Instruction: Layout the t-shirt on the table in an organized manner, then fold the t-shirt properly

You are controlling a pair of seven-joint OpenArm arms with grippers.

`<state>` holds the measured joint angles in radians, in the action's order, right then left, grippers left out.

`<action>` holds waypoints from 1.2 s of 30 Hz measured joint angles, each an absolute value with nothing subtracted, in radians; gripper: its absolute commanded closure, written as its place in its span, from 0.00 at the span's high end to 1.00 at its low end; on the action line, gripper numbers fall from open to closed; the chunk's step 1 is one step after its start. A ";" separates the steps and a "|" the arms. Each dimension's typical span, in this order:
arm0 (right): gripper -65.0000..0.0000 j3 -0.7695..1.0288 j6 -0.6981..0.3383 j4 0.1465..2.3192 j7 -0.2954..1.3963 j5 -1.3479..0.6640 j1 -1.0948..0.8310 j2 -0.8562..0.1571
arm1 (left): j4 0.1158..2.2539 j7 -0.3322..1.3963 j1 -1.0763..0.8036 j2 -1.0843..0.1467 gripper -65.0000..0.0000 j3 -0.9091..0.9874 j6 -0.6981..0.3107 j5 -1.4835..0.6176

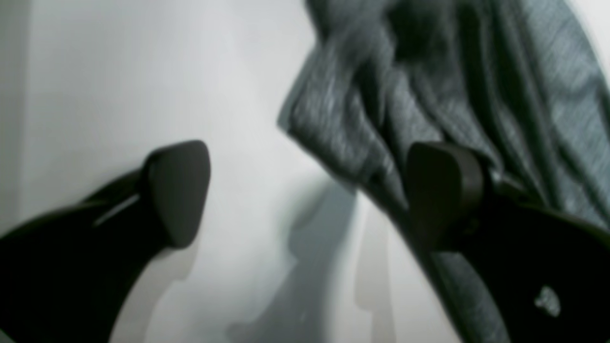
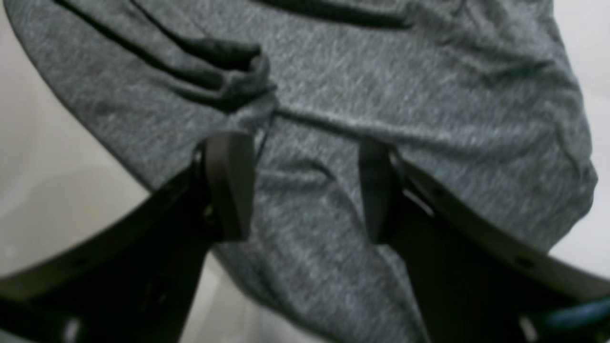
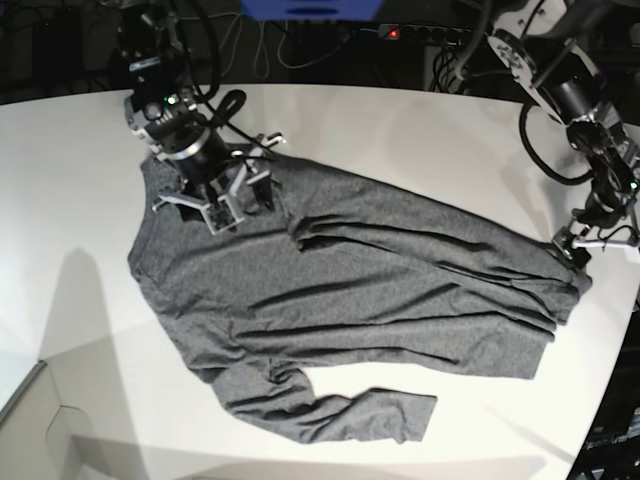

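The dark heather-grey t-shirt lies spread across the white table, with one long sleeve bent along its near edge. My right gripper hovers over the shirt's upper left part. In the right wrist view this gripper is open just above the t-shirt, beside a small fold. My left gripper sits at the shirt's bunched right end. In the left wrist view it is open, with gathered t-shirt folds behind one finger and bare table between the fingers.
Cables and a power strip run behind the table's back edge, under a blue object. The table's curved edge passes close by the left arm on the right. A pale box corner shows at the bottom left.
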<state>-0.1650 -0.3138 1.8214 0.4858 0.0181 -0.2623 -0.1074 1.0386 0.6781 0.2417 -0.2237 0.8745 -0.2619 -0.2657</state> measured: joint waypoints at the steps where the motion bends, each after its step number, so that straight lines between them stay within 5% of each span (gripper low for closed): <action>1: 0.54 -0.165 -0.314 1.821 0.486 0.018 -0.268 -0.108 | 1.016 0.667 0.257 -0.227 0.98 0.872 -0.261 -0.265; 16: 0.54 -0.164 -0.314 1.882 0.487 0.018 -0.353 -0.110 | 0.791 0.492 0.384 -0.244 0.95 0.738 -0.266 -0.274; 19: 0.54 -0.148 -0.314 1.880 0.486 0.016 -0.370 -0.110 | 0.778 0.442 0.382 -0.241 0.80 0.735 -0.266 -0.273; 28: 0.55 -0.078 -0.314 1.880 0.486 0.018 -0.390 -0.111 | 0.738 0.444 0.389 -0.239 0.02 0.735 -0.265 -0.276; 36: 0.55 -0.188 -0.314 1.803 0.482 0.010 -0.395 -0.113 | 0.740 0.473 0.392 -0.266 0.06 0.735 -0.266 -0.274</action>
